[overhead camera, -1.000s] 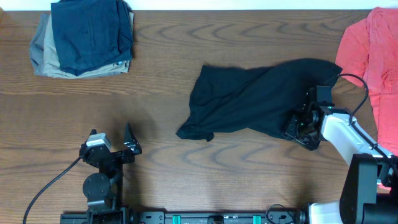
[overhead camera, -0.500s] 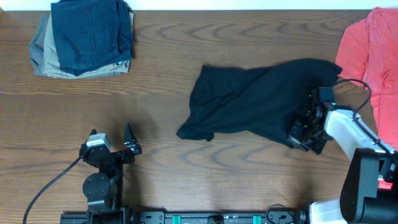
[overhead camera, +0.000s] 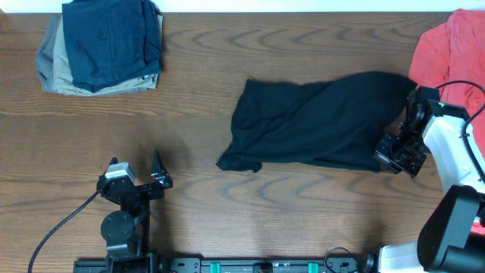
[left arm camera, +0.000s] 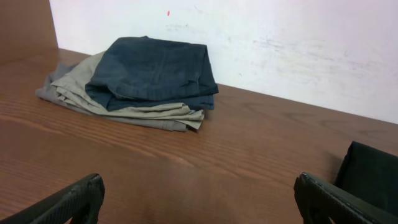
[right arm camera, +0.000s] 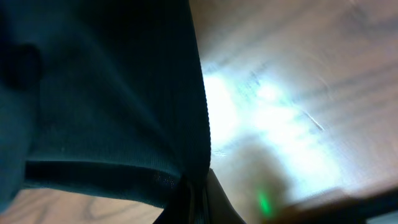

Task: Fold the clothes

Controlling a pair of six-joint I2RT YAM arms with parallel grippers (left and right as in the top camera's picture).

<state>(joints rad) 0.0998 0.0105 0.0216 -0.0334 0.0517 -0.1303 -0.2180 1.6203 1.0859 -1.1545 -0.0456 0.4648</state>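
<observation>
The clothes, a black thin shirt (overhead camera: 311, 125), lie crumpled and spread across the table right of centre. My right gripper (overhead camera: 392, 155) is shut on the shirt's lower right edge. In the right wrist view the dark fabric (right arm camera: 112, 93) hangs stretched from the closed right gripper (right arm camera: 196, 196), its hem running down between the jaws. My left gripper (overhead camera: 136, 168) rests near the front left, open, far from the shirt. In the left wrist view the left gripper (left arm camera: 199, 193) holds nothing, its fingers wide apart over bare wood, and a corner of the shirt (left arm camera: 373, 174) shows at the right.
A folded navy and khaki pile (overhead camera: 102, 45) sits at the back left, seen too in the left wrist view (left arm camera: 149, 74) against the white wall. A coral-red shirt (overhead camera: 455, 61) lies at the back right, close behind the right arm.
My right gripper closed on the shirt's edge and moved right and slightly back, drawing that corner outward and stretching the fabric. The left arm has not moved.
</observation>
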